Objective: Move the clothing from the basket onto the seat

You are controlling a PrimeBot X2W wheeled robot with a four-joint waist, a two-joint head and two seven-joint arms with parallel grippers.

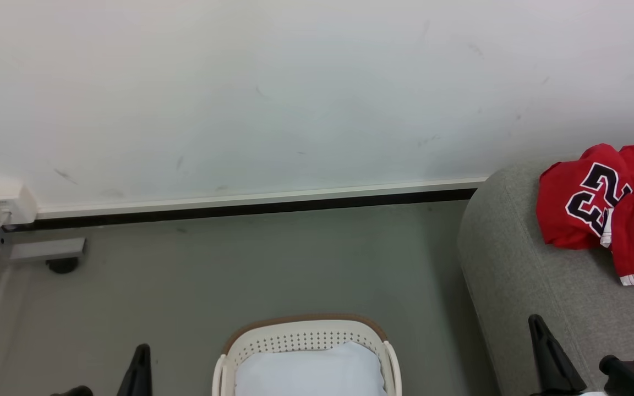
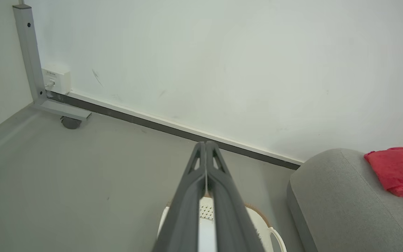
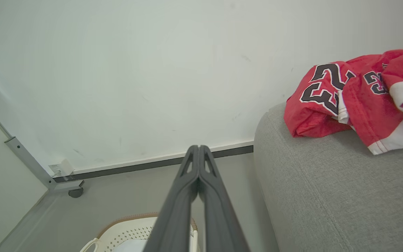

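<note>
light: bright, even, diffuse | shadows: faint, soft, beneath crumpled red jersey (image 3: 304,119) on light grey woven seat (image 3: 310,192) | focus: sharp

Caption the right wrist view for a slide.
Right end effector shut and empty; clothing lies on the seat, basket on floor.

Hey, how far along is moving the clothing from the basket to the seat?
Done: the red jersey and matching shorts lie on the grey seat. In hand: nothing; the left gripper and right gripper are shut and empty. Left: likely nothing; the laundry basket holds bare pale lining where visible.
</note>
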